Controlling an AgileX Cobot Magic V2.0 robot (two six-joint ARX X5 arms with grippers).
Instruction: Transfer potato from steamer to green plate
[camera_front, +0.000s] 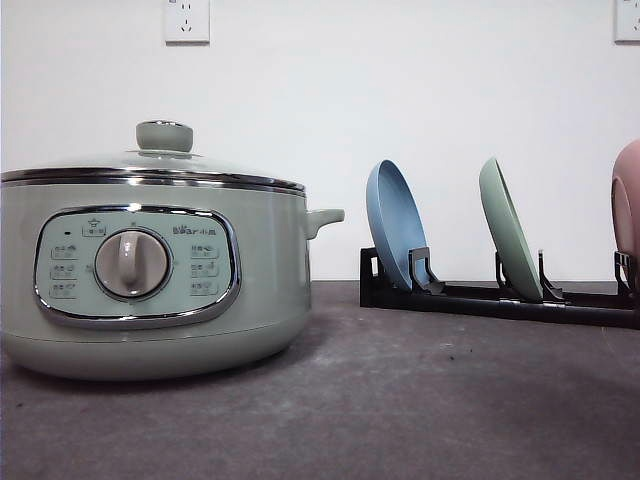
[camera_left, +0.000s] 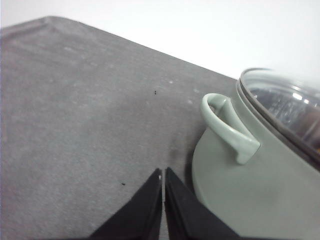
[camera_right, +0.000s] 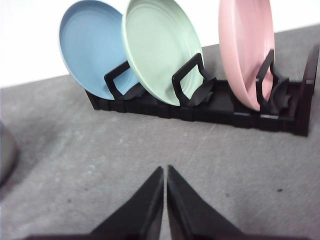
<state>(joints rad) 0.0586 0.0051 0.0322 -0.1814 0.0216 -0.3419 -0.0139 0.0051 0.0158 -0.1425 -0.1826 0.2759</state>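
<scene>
Sage-green steamer (camera_front: 150, 270) sits lidded, potato presumably inside, unseen; green plate (camera_right: 160, 50) stands racked. Left gripper (camera_left: 163, 175) and right gripper (camera_right: 165, 172) are clenched, empty. Nothing started; next likely the plate's removal from rack (camera_right: 210, 107).

The steamer (camera_front: 150, 270) is cut off at the front view's nine o'clock edge, so its far side goes unseen. Its glass lid (camera_front: 150, 162) is fogged or glaring, and whatever lies inside cannot be made out; in the left wrist view the lid (camera_left: 285, 107) runs off at three o'clock, with only blurred dark shapes beneath, possibly reflections. The panel's button labels (camera_front: 205, 268) are too small to read. The pink plate (camera_front: 627, 200) is cropped at three o'clock in the front view, and the black rack (camera_front: 500, 298) runs out with it. In the right wrist view the blue plate (camera_right: 90, 47), green plate (camera_right: 160, 50) and pink plate (camera_right: 245, 50) lose their tops at twelve o'clock.
</scene>
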